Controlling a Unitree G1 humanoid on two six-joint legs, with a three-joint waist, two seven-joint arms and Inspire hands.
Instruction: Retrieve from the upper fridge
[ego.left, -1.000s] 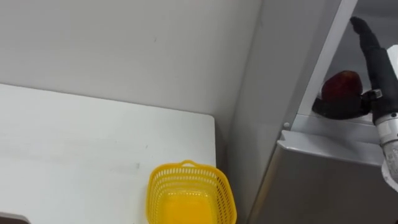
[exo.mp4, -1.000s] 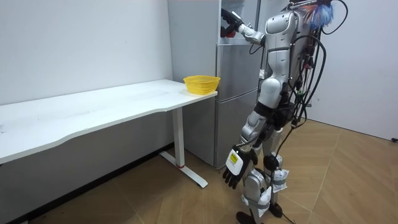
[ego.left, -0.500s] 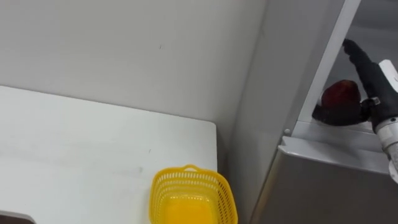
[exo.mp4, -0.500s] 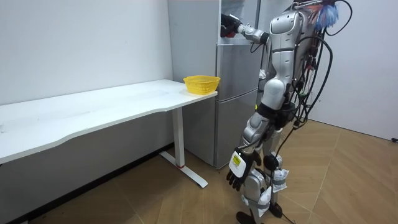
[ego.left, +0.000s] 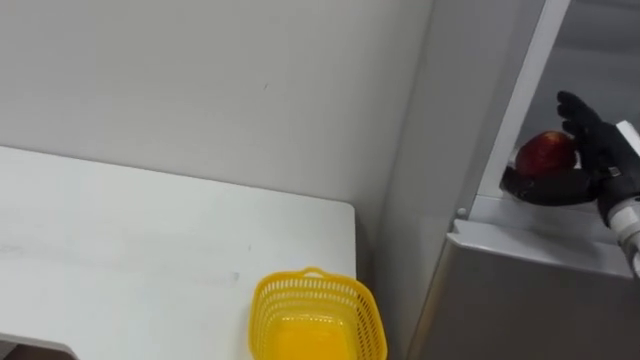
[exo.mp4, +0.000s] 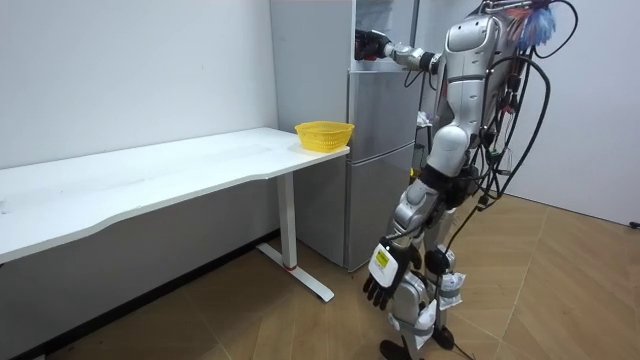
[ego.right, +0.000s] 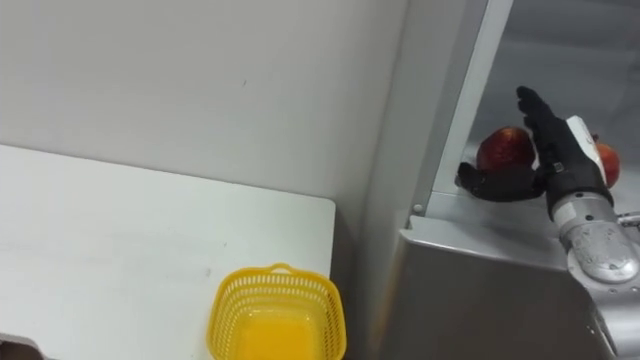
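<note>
A red apple (ego.left: 545, 152) (ego.right: 503, 148) lies at the front of the fridge's open upper compartment (exo.mp4: 385, 30). My right hand (ego.left: 600, 150) (ego.right: 555, 150) reaches in around it: its fingers (ego.right: 535, 110) rise fairly straight along the apple's right side, and the thumb (ego.right: 490, 183) stretches across below and in front of it. The hand is open and cups the fruit without clasping it. Behind the hand a second reddish fruit (ego.right: 608, 160) peeks out. My left hand (exo.mp4: 383, 272) hangs low by my thigh, fingers relaxed.
A yellow mesh basket (ego.left: 318, 318) (exo.mp4: 324, 133) stands empty on the white table (ego.left: 120, 240), at the end nearest the fridge. The grey fridge (exo.mp4: 380, 150) has its lower door (ego.left: 520, 300) shut. I stand upright right in front of the fridge on the wooden floor.
My right hand has come down from above the apple, and its fingers now lean in beside it. The eye view has shifted slightly.
</note>
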